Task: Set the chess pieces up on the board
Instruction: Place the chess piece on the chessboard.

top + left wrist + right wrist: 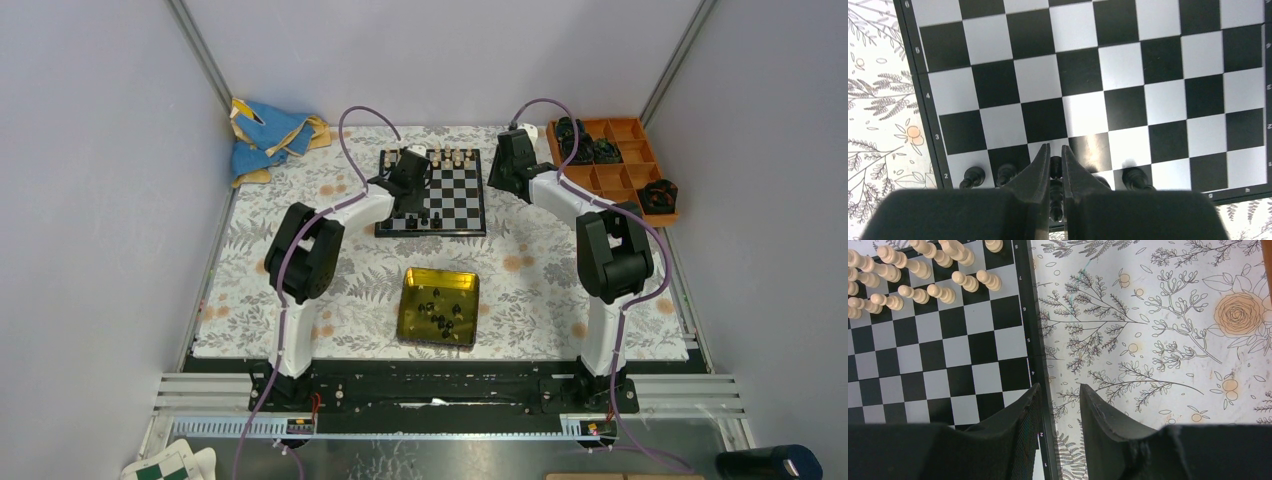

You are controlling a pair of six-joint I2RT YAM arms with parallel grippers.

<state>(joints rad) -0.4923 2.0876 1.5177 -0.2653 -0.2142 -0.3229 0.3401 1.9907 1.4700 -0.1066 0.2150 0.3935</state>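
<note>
The left arm (300,255) folds at the elbow and reaches forward over the near left part of the board (455,200). Its left pincer (1054,150) is pressed almost together, pinching a black piece (1056,166). The right arm (612,255) bends the same way, wrist at the board's right side. The right pincer (1059,387) is spread and holds nothing, with one finger over the frame and the other over the floral cloth (540,280) covering the worktop. Grey walls (100,150) close in three sides. The board sits toward the far middle, square to the worktop's edges, with a yellow tin (404,305) nearer the bases. Cream pieces (923,270) fill the far rows and stand upright. Several black pawns (1005,172) stand on the near rows — the pinched piece sits among them, its long axis along the gap between the fingers.
</note>
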